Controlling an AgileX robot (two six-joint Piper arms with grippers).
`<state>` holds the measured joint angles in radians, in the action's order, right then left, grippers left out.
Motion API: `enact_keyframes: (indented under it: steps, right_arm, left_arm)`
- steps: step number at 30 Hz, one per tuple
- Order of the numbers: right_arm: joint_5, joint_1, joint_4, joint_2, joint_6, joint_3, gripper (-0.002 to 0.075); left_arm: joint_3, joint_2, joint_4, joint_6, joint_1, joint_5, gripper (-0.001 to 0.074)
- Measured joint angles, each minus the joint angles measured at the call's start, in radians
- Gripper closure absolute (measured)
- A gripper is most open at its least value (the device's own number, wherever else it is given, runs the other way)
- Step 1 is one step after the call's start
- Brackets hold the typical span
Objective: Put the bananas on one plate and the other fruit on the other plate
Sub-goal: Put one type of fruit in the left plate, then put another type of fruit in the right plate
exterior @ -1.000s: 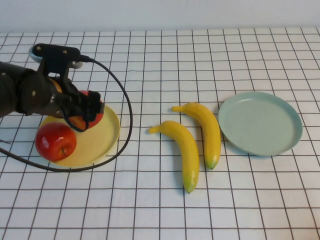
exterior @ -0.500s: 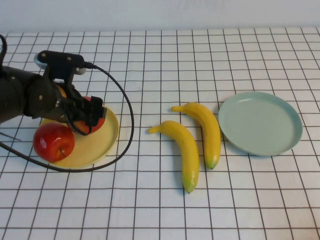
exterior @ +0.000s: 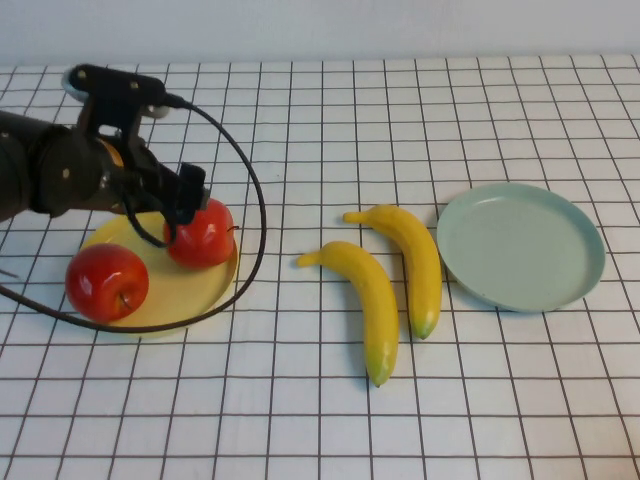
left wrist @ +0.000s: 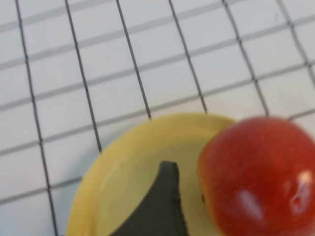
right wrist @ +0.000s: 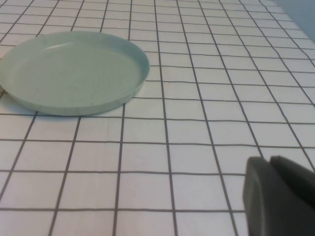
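Two red apples rest on the yellow plate at the left: one at its near left, one at its far right edge. My left gripper is open, just above and behind the second apple; in the left wrist view one dark finger stands a little apart from that apple over the yellow plate. Two yellow bananas lie on the table mid-scene. The pale blue-green plate is empty at the right. My right gripper is shut, near that plate, out of the high view.
The left arm's black cable loops round the right and near side of the yellow plate. White gridded tablecloth covers the table, with a pale wall along the far edge.
My left gripper has drawn up and back from the plate. The apple it covered now sits uncovered at the plate's far right edge. The other apple shifted slightly.
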<state>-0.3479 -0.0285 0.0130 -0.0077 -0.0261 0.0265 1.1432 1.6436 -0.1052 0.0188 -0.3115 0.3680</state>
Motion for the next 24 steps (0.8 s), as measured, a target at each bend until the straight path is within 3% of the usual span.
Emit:
enact_keyframes:
  steps: [2, 4, 7, 8, 9, 11, 15, 24]
  right_arm:
    - [0.000, 0.000, 0.000, 0.000, 0.000, 0.000, 0.0741]
    - [0.000, 0.000, 0.000, 0.000, 0.000, 0.000, 0.0741]
    - [0.000, 0.000, 0.000, 0.000, 0.000, 0.000, 0.0741]
    - [0.000, 0.000, 0.000, 0.000, 0.000, 0.000, 0.0741]
    - [0.000, 0.000, 0.000, 0.000, 0.000, 0.000, 0.0741]
    - [0.000, 0.000, 0.000, 0.000, 0.000, 0.000, 0.0741]
    - [0.000, 0.000, 0.000, 0.000, 0.000, 0.000, 0.0741]
    - [0.000, 0.000, 0.000, 0.000, 0.000, 0.000, 0.0741]
  left_arm:
    - [0.007, -0.051, 0.000, -0.004, 0.000, 0.000, 0.0072]
    - [0.007, -0.106, 0.000, -0.004, 0.000, 0.000, 0.0137]
    - [-0.022, -0.228, 0.040, -0.006, 0.000, -0.009, 0.0397]
    - [-0.044, -0.272, 0.061, -0.006, -0.002, -0.014, 0.0530]
    - [-0.067, -0.316, 0.070, -0.006, -0.008, -0.019, 0.0601]
    - [-0.118, -0.406, 0.079, -0.006, -0.012, -0.023, 0.0673]
    - [-0.258, -0.578, 0.085, -0.001, -0.012, -0.006, 0.0724]
    - [-0.438, -0.871, 0.042, 0.055, -0.012, 0.181, 0.0734]
